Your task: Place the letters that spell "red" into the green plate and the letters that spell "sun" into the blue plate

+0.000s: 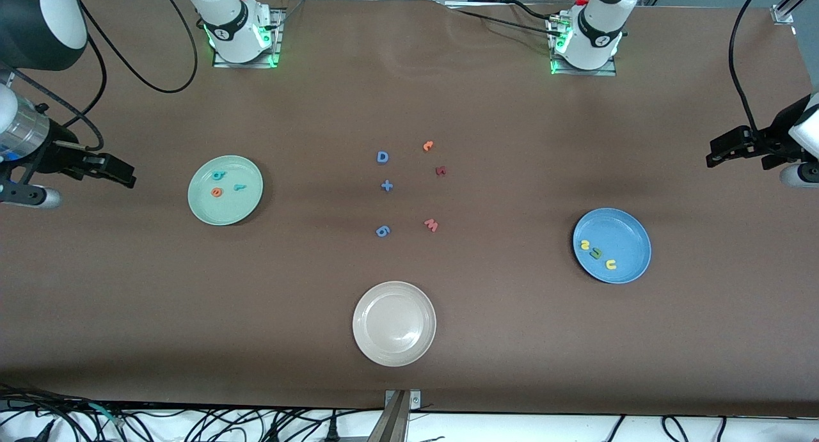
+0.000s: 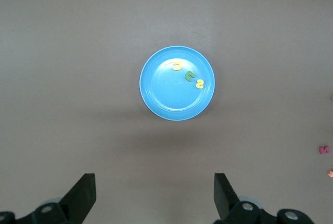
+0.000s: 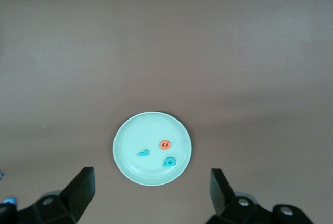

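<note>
Front view, right gripper (image 1: 128,175): up in the air at the right arm's end of the table, fingers spread, holding nothing.
Front view, green plate (image 1: 248,205): on the table just beside that gripper, toward the middle; the teal "d" (image 1: 219,175), orange "e" (image 1: 217,192) and teal "r" (image 1: 239,187) lie in it.
Front view, left gripper (image 1: 713,156): aloft at the left arm's end, fingers apart and empty.
Front view, blue plate (image 1: 630,228): near the left gripper, nearer the camera; yellow "s" (image 1: 585,244), green "n" (image 1: 596,252) and yellow "u" (image 1: 611,264) sit inside.
Front view, leftovers: blue D (image 1: 382,157), plus sign (image 1: 386,186), blue 6 (image 1: 382,231), pink W (image 1: 431,224), dark red letter (image 1: 440,171), a further orange letter (image 1: 428,146), and a beige-white plate (image 1: 365,339), all mid-table, well apart from both grippers.
Left wrist view: fingers (image 2: 83,195) wide, blue plate ahead of them on the table.
Right wrist view: fingers (image 3: 80,190) wide, green plate just ahead, its three letters inside.
</note>
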